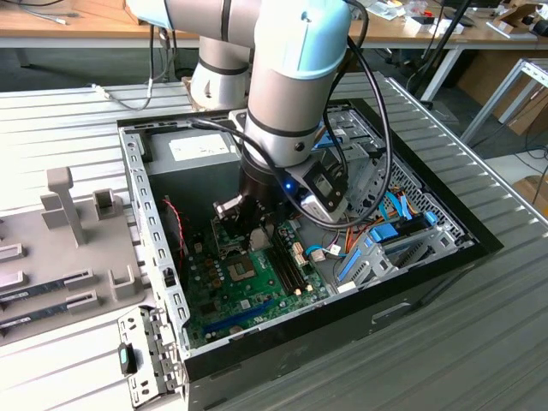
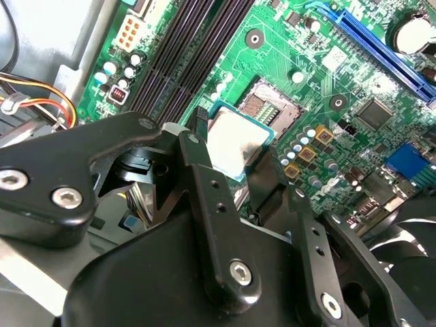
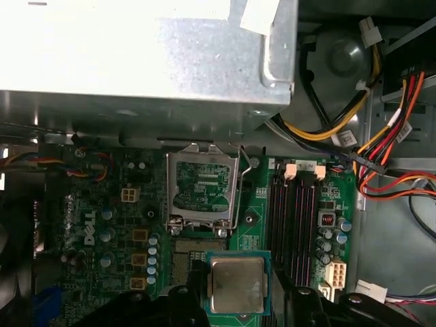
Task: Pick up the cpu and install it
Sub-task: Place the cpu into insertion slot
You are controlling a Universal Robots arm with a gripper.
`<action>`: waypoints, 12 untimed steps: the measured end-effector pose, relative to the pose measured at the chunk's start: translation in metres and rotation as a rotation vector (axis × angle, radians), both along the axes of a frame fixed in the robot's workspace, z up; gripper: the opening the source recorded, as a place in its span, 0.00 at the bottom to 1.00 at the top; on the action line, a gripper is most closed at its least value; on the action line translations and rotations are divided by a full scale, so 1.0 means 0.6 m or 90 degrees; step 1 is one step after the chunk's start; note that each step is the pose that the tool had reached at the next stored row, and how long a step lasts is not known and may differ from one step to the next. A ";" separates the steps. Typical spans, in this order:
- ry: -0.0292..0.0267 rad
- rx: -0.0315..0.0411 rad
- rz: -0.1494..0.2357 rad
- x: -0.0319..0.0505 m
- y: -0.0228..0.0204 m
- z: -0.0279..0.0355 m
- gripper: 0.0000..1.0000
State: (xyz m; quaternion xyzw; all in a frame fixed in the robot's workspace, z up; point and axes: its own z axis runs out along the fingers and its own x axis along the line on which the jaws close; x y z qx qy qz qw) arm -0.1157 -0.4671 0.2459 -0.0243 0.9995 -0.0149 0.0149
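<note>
Within end effector (image 2: 233,153), part-hidden cpu (image 3: 237,285)

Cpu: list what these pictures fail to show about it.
- Underside of the cpu: faces away in both wrist views.
- Its gripped edges: under the claw fingers, second wrist view.
- Socket: partly behind the cpu, first wrist view.

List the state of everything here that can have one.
cpu: gripped by its edges, not yet seated.
end effector: shut on the cpu.
socket: empty, uncovered.
load plate: flipped open.
case: open, lying on its side.
</note>
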 end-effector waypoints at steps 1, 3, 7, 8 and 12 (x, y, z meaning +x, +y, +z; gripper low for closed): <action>0.0000 0.0000 0.000 0.000 -0.0003 0.000 0.47; 0.0000 -0.0001 0.000 0.000 -0.0010 0.000 0.47; 0.0000 0.0000 0.000 -0.001 -0.0026 0.000 0.47; 0.0000 0.0000 0.000 -0.001 -0.0029 0.000 0.47; 0.0000 0.0000 0.000 -0.002 -0.0045 -0.001 0.47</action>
